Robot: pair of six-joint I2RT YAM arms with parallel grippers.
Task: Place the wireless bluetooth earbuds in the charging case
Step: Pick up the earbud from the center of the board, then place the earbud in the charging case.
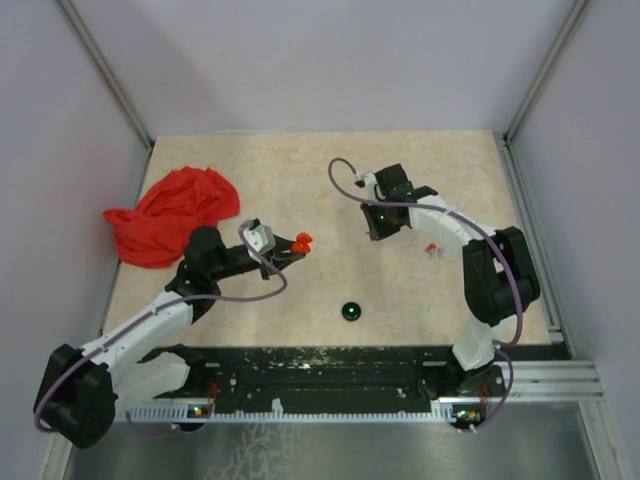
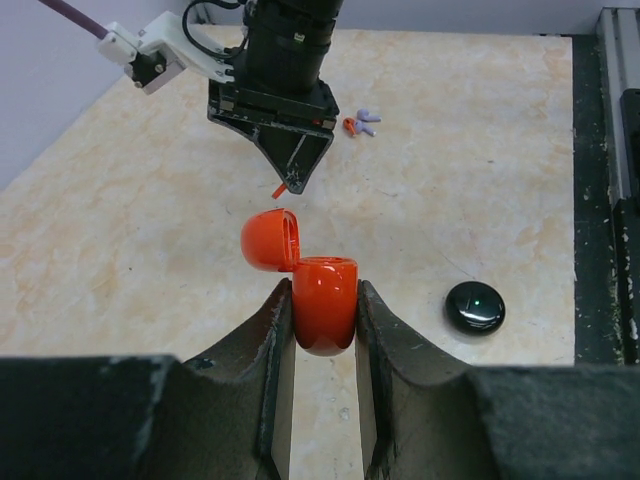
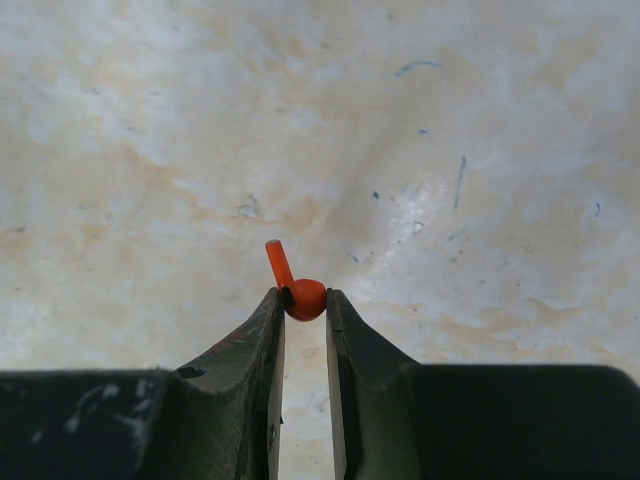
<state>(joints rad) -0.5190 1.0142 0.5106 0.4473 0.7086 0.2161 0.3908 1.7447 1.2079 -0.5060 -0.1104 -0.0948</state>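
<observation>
Since my right gripper (image 3: 304,297) only tip-pinches the red earbud (image 3: 306,300), it may drop before reaching the open case (image 2: 325,315) clamped in my left gripper (image 2: 324,292).

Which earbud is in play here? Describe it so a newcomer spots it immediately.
Find the right arm's end effector above the beige table. Pinched at its fingertips is a tiny red earbud, stem sticking out. Unlike the red and lavender earbuds lying loose on the table, it is held off the surface.

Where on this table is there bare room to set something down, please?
Free: the back strip between the red cloth and right gripper; the near edge left of the black disc. Crowded: around the charging case and loose earbuds.
</observation>
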